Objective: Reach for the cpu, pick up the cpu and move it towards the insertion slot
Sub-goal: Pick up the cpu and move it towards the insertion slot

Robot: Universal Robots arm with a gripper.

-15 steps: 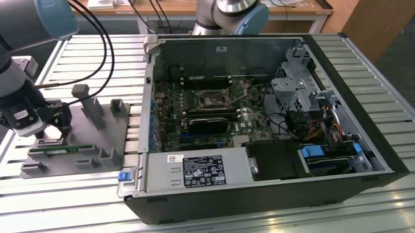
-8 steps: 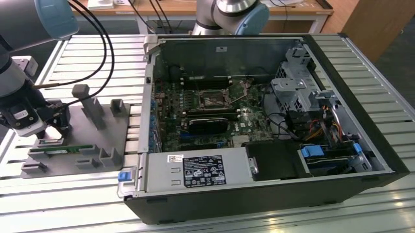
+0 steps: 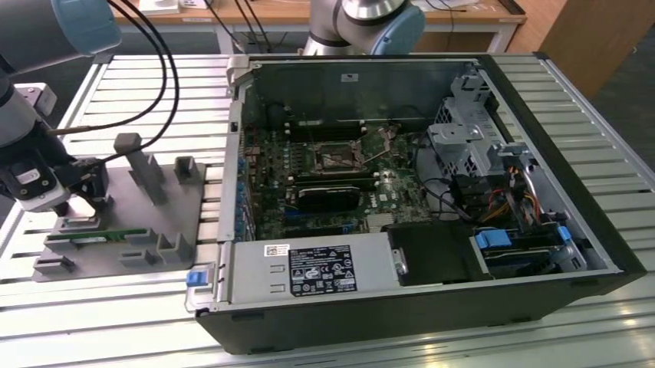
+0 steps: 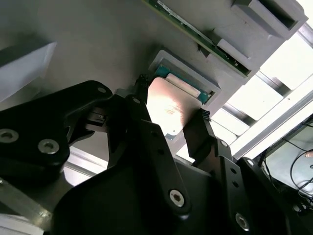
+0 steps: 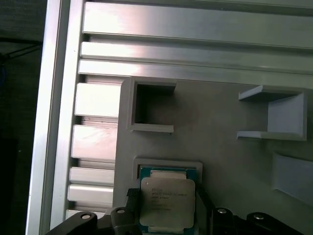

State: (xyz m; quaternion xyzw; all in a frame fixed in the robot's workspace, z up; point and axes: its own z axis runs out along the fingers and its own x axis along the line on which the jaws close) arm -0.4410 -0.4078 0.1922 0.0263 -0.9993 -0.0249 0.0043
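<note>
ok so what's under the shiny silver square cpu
A shallow grey square pocket in the flat grey fixture plate; its raised rim shows beyond the shiny silver cpu. The pocket floor is covered.

Black gripper (image 4: 171, 100) here: chunky matte linkage bars, with round silver screws (image 4: 176, 197) sunk into the links just behind the jaws. Further back from the jaws there's a silver-grey arm tube (image 3: 15, 115), thin black cables (image 3: 176, 84) looping off it, and pale blue joint caps (image 3: 84, 23).

Our black two-fingered gripper (image 4: 171, 101) points down at the exterior view's left, fingers (image 4: 198, 134) pinching the shiny silver square cpu (image 4: 168, 108).
</note>
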